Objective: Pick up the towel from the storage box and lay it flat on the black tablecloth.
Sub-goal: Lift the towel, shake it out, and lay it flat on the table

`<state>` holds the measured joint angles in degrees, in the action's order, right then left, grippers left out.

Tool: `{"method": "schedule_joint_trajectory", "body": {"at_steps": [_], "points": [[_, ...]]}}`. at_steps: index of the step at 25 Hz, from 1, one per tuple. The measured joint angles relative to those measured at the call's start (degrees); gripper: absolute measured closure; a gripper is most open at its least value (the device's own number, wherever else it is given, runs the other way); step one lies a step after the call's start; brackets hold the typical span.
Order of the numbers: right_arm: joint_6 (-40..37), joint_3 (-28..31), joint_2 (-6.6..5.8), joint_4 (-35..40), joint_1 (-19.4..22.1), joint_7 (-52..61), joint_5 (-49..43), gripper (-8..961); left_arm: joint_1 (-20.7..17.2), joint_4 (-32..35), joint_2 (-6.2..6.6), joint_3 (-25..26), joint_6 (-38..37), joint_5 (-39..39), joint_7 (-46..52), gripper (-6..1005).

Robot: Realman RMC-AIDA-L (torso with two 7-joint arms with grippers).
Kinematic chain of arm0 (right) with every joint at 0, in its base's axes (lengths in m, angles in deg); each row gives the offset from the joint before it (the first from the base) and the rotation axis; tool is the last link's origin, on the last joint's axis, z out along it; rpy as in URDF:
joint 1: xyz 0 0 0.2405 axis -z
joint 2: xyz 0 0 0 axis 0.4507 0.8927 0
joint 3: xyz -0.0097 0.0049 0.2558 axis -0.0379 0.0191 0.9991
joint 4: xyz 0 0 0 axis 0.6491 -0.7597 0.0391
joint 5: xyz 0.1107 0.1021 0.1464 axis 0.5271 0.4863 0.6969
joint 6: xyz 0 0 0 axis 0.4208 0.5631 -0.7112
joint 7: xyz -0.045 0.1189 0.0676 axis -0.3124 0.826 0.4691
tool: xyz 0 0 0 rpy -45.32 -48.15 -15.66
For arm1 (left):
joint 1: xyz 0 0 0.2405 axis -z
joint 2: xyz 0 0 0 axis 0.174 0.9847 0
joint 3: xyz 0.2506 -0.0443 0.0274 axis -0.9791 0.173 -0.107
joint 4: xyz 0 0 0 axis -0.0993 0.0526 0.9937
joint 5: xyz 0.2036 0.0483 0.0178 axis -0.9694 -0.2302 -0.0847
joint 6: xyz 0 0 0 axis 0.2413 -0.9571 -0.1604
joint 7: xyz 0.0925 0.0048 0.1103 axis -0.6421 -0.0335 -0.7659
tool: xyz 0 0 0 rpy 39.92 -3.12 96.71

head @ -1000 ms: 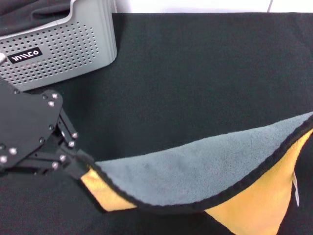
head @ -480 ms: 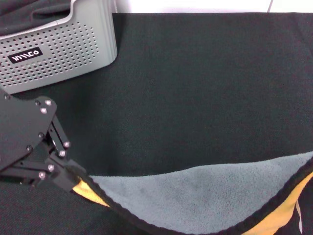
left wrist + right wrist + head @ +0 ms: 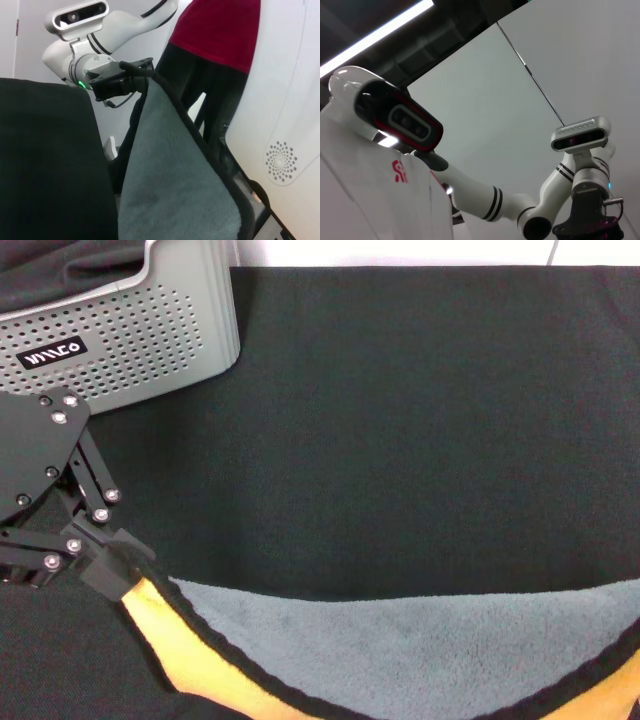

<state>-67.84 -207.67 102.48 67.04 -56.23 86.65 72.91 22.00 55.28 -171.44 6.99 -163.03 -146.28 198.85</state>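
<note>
Head view: the towel is held grey side up over the tablecloth, one corner pinched in the left gripper jaws, the opposite corner by the right gripper. A fold could be trapped if tension is lost.

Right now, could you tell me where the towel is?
In the head view the towel stretches across the near edge of the tablecloth, grey face up, its left corner pinched by the left gripper.
</note>
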Motion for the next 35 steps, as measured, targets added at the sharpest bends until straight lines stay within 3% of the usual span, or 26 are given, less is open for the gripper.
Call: {"method": "schedule_joint_trajectory", "body": {"at_steps": [3,6,11,13,17,20,22,35], "points": [[0.2,4.3,0.3,-0.6,0.8,1.0,-3.2,941,-0.1,0.3,0.03,-0.1,0.0,-0.7,0.8,989],[0.3,7.3,1.67,-4.2,1.1,1.5,-4.5,941,-0.2,-0.3,-1.26,-0.2,0.0,-4.6,0.8,989],[0.8,11.0,4.79,-14.2,0.0,1.1,-4.3,941,1.6,-4.5,-6.09,1.2,0.3,-15.6,-0.9,990],[2.3,11.8,5.35,-16.2,-0.7,0.5,-4.2,941,2.8,-6.7,-8.61,3.8,0.4,-21.1,-1.9,990],[9.2,12.2,5.65,-17.0,-1.5,-1.3,-4.1,941,5.6,-9.1,-15.56,13.7,0.6,-37.2,-5.8,990],[16.7,12.2,5.78,-16.9,-2.6,-2.5,-4.1,941,8.2,-11.4,-18.81,19.3,0.9,-46.4,-8.2,990],[20.6,12.3,5.91,-16.8,-3.6,-3.0,-3.8,941,9.7,-12.6,-20.31,22.2,1.8,-51.3,-9.1,990],[44.1,16.4,6.26,-16.6,-11.1,-2.4,-3.7,942,14.2,-18.5,-25.38,23.2,22.0,-71.3,-9.7,989]]}}
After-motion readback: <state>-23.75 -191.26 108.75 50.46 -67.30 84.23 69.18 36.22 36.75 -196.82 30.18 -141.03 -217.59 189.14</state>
